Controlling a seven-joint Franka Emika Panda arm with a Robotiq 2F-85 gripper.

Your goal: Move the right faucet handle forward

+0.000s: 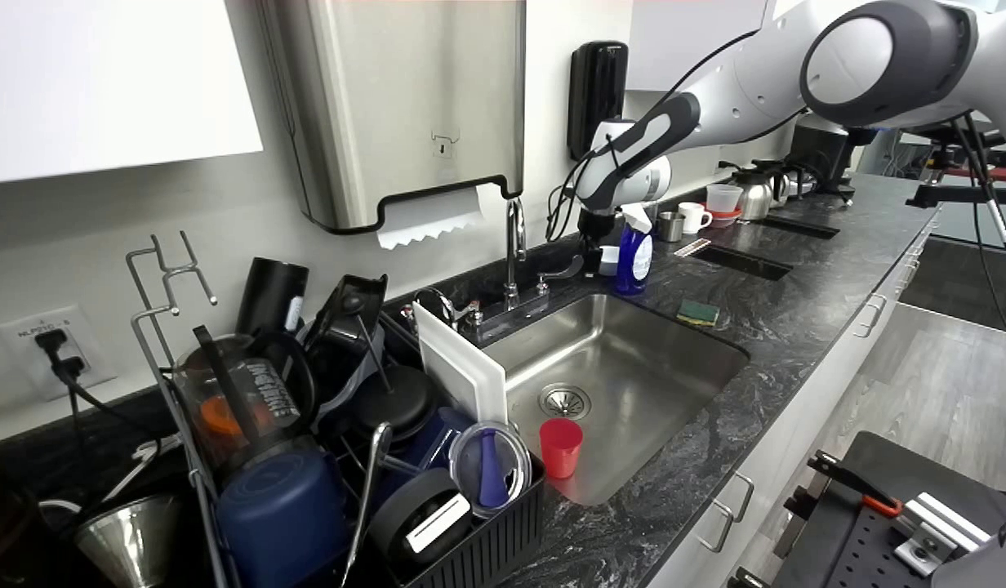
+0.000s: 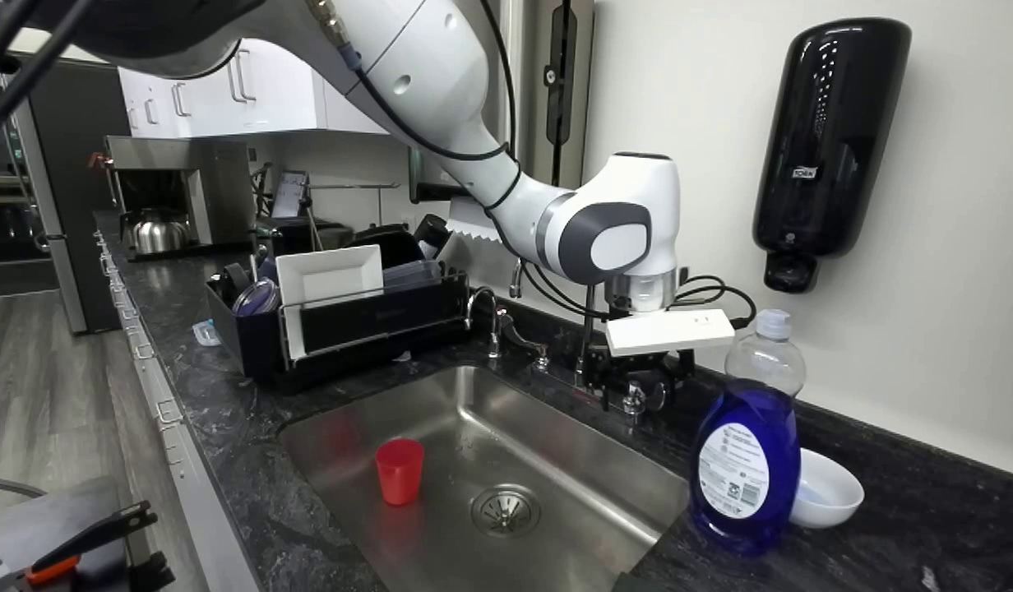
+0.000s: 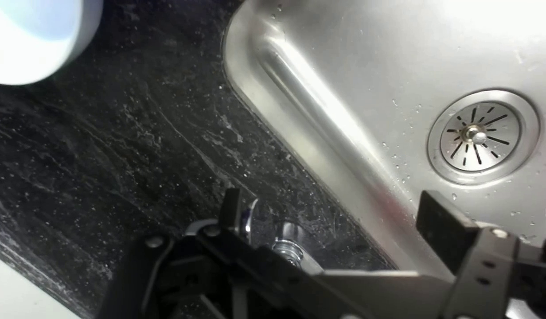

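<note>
Where the counter (image 3: 135,146) runs behind the sink (image 1: 642,359), the claw (image 3: 331,210) stands spread at the right faucet handle (image 2: 634,401)

As both exterior views show, the arm (image 2: 445,99) extends in from above and slopes down to the rear side of the sink. There it bends downward, so that the claw hangs nearly vertical, low over the counter behind the sink's rear edge. In the wrist view the two black fingers (image 3: 439,223) stand wide apart, one seen against the counter, the other against the metal of the sink.

The handle is mounted behind the sink, just back from its rim. In the wrist view it appears in the gap between the fingers, closer to the finger on the counter side, which covers part of it; whether the two touch cannot be told.

It is small, glossy and chrome-grey: a round, stepped base (image 3: 287,246) bearing a short lever (image 1: 567,271). In an exterior view the lever slants up from the base, its outer end seen just beside the claw. From the wrist, the base and one bright curved edge are clear.
</note>
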